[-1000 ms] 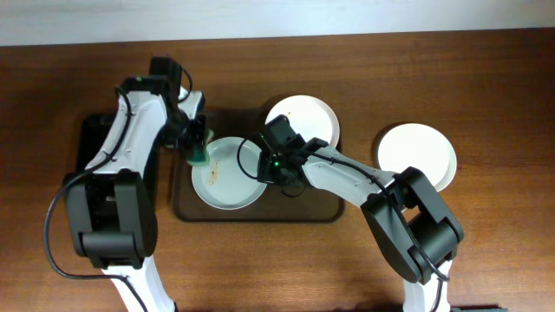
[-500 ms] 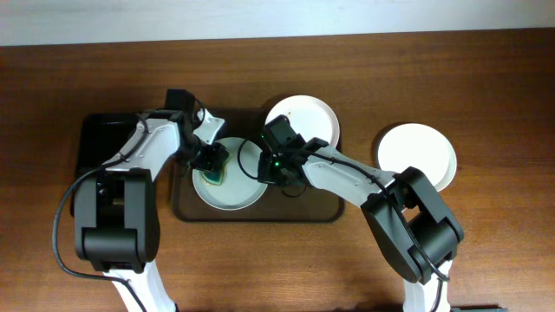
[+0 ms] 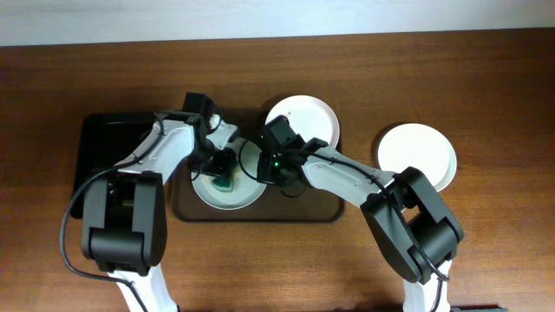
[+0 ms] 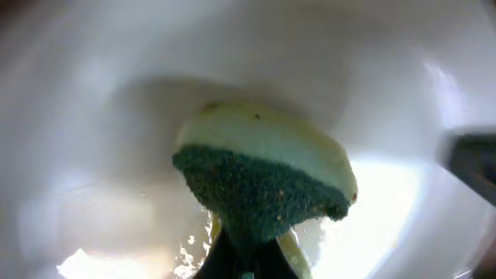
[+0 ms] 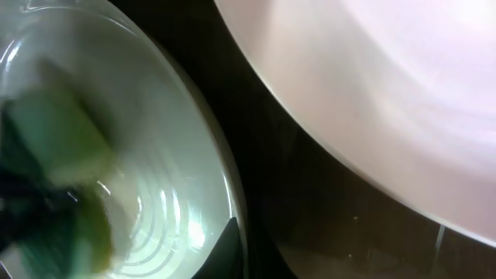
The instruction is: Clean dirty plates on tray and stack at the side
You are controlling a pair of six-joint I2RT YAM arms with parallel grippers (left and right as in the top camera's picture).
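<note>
A pale-mint plate (image 3: 234, 192) lies at the left of the dark brown tray (image 3: 321, 211). My left gripper (image 3: 221, 169) is shut on a green and yellow sponge (image 4: 263, 178) and presses it onto this plate (image 4: 93, 116). My right gripper (image 3: 267, 166) is shut on the plate's right rim (image 5: 232, 194), one finger inside it. The sponge shows blurred in the right wrist view (image 5: 62, 147). A second white plate (image 3: 303, 117) lies at the tray's back right and fills the upper right of the right wrist view (image 5: 387, 93). A third white plate (image 3: 418, 154) rests on the table to the right.
A smaller black rectangular tray (image 3: 95, 143) lies on the wooden table left of the brown tray, partly under my left arm. The two arms meet closely over the mint plate.
My left gripper has moved the sponge from the plate's back-left rim rightward and inward over the plate. The right gripper and the plates have not moved.
</note>
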